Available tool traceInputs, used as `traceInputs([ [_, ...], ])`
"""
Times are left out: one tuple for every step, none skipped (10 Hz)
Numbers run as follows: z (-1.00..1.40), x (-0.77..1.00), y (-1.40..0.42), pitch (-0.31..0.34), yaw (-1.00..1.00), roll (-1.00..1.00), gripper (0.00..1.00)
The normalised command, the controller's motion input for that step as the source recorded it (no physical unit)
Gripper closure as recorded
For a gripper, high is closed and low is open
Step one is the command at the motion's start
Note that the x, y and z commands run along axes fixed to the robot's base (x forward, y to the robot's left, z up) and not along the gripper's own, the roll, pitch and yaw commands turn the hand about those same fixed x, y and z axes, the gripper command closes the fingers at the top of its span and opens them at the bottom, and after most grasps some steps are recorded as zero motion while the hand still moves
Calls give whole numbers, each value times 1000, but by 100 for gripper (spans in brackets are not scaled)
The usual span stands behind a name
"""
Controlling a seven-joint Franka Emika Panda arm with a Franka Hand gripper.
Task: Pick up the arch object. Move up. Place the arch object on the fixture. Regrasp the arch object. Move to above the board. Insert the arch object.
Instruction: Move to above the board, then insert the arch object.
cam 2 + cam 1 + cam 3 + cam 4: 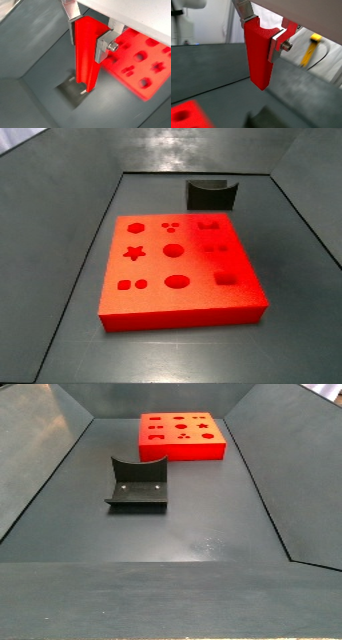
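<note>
Gripper: the two-finger gripper (264, 31) hangs high over the grey floor, outside both side views; its flat silver finger plates (103, 46) pinch the long slim red arch object (259, 55) near its upper end.
Arch object: clear of every surface, gripped aloft, touching neither fixture nor board.
Long axis: roughly in line with the fingers, its free end hanging away from the gripper toward the floor; the notched profile is not clear from here.
Fixture: the small dark grey-black bracket with a curved top (138, 482) stands bare on the floor, well apart from the board.
Board: the large flat red-orange slab with shaped cut-outs (177, 268) lies off to one side in a wrist view (137, 61); its holes appear unfilled.
Progress: I'd say the pick, the lift, placing on the fixture and regrasping are done; moving above the board and inserting are left.
</note>
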Motion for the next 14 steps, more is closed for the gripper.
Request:
traceInputs([
  [19, -780, -1000, -258, -108, -1000, 100],
  [18, -831, -1000, -278, -121, -1000, 100],
  [13, -871, -1000, -293, -128, -1000, 100],
  [14, -714, -741, -322, -131, -993, 100],
  [-4, -425, -372, -239, -86, -714, 100],
  [2, -266, -205, -164, -56, -515, 100],
  [-1, -158, -119, -98, -40, -353, 100],
  [-4, -92, -76, -54, -28, -234, 100],
  [0, 0, 0, 10, 0, 0, 100],
  [-60, 0, 0, 0, 0, 0, 100],
  [-314, 194, 0, -34, -57, -117, 100],
  [-357, 223, 43, -101, -54, -143, 100],
  [-574, 423, 206, -57, 0, -30, 100],
  [-660, 577, 386, 0, 40, 0, 100],
])
